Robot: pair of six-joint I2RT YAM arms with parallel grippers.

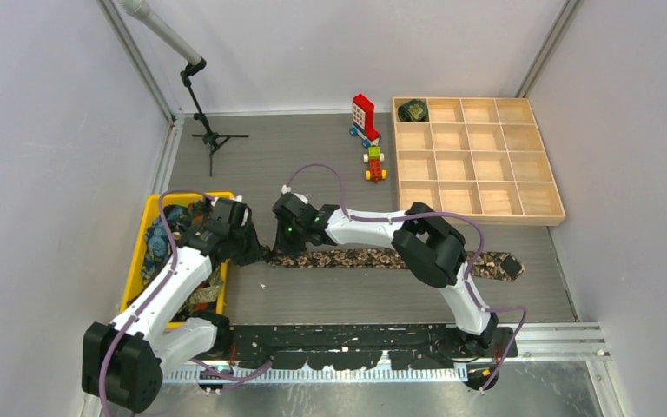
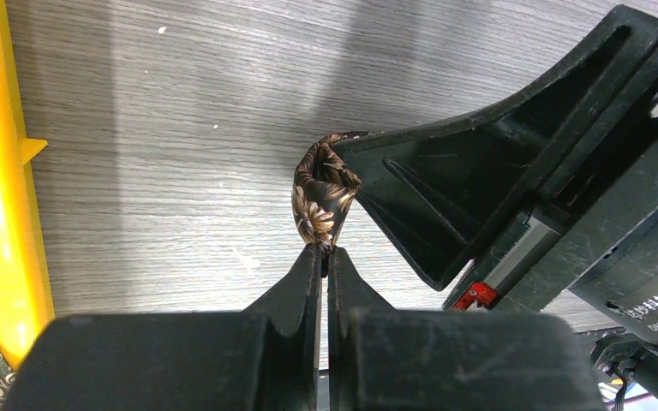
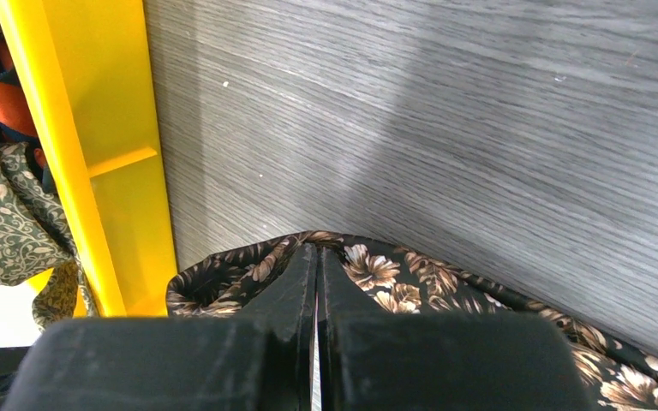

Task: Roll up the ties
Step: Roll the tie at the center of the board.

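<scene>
A brown-and-black flowered tie (image 1: 382, 258) lies stretched across the table from the yellow bin to the right. My left gripper (image 1: 259, 250) is at its left end. In the left wrist view that gripper (image 2: 326, 250) is shut on the tip of the tie (image 2: 320, 193), which curls up into a small loop against the right gripper's fingers (image 2: 445, 184). My right gripper (image 1: 280, 248) sits just right of it. In its own view it (image 3: 317, 248) is shut, pinching the raised edge of the tie (image 3: 411, 282). A rolled tie (image 1: 413, 110) sits in the wooden tray's far-left compartment.
The yellow bin (image 1: 139, 252) at the left holds more patterned ties (image 1: 158, 239), and its wall (image 3: 111, 154) stands close to both grippers. The wooden compartment tray (image 1: 478, 214) is at the back right. Toy bricks (image 1: 365, 117) and a black stand (image 1: 208, 135) are behind.
</scene>
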